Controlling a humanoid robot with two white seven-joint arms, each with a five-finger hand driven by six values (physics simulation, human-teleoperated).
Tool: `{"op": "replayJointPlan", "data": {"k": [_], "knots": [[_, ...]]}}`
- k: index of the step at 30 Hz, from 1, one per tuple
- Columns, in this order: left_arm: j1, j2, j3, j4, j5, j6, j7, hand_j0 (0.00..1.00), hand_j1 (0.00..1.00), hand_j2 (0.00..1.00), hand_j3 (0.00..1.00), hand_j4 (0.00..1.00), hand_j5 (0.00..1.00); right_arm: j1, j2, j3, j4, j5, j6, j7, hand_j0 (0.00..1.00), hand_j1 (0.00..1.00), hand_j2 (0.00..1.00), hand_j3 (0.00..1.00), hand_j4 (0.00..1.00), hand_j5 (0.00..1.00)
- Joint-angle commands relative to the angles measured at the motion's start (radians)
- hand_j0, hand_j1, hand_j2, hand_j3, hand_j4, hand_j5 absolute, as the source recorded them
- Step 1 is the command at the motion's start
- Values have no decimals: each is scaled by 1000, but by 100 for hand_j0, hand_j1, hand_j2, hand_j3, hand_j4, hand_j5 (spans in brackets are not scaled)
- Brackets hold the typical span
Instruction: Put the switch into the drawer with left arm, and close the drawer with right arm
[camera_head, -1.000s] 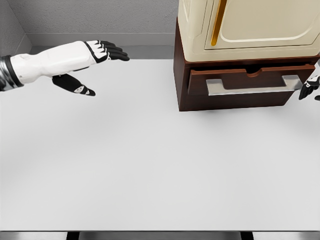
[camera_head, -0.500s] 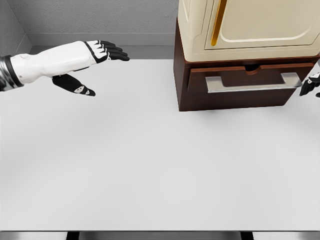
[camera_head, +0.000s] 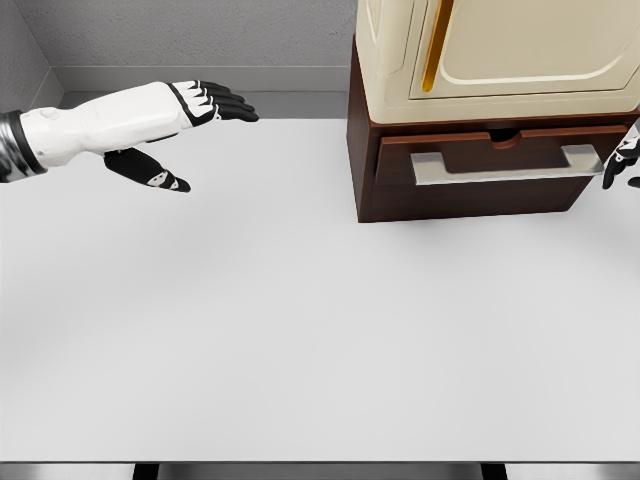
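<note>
A dark brown drawer (camera_head: 470, 165) with a silver handle (camera_head: 505, 167) sits flush in the base of a brown cabinet (camera_head: 358, 140) at the upper right. No switch shows anywhere. My left hand (camera_head: 185, 135) hovers above the table at the far left, fingers stretched out flat and thumb hanging down, holding nothing. My right hand (camera_head: 622, 165) only peeks in at the right edge, just beside the drawer handle's right end, with a few dark fingers showing.
A cream appliance (camera_head: 495, 55) with a yellow strip stands on top of the cabinet. The white table (camera_head: 300, 330) stretches across the view, with a grey wall behind and its front edge near the bottom.
The drawer has slid back into the cabinet until its front is flush. My right hand has moved slightly up and back along the right edge. The left arm has stayed still.
</note>
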Motion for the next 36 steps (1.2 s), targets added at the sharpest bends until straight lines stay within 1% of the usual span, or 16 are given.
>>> {"op": "replayJointPlan", "data": {"k": [1,6,22,25,30,33,36], "knots": [[0,1,1,0,7,2,1,100,100,100,100,100,100,0,0,4,0,6,-7,1,54,54,54,54,54,54],[0,1,1,0,7,2,1,100,100,100,100,100,100,-2,4,-1,23,6,-7,1,54,54,54,54,54,54],[0,1,1,0,7,2,-1,100,100,100,100,100,100,-9,12,-1,25,5,-7,1,56,56,56,56,56,56],[0,1,1,0,7,2,1,100,100,100,100,100,100,-9,12,-1,34,-26,-7,1,56,56,56,56,56,56],[0,1,1,0,7,2,-1,100,100,100,100,100,100,-8,12,-1,30,-26,-7,1,56,56,56,56,56,56],[0,1,1,0,7,2,-1,100,100,100,100,100,100,-8,24,-1,28,-27,-7,1,55,55,55,55,55,55],[-2,1,1,1,7,2,1,100,100,100,100,100,100,-8,24,1,2,-26,-7,1,55,55,55,55,55,55]]}}
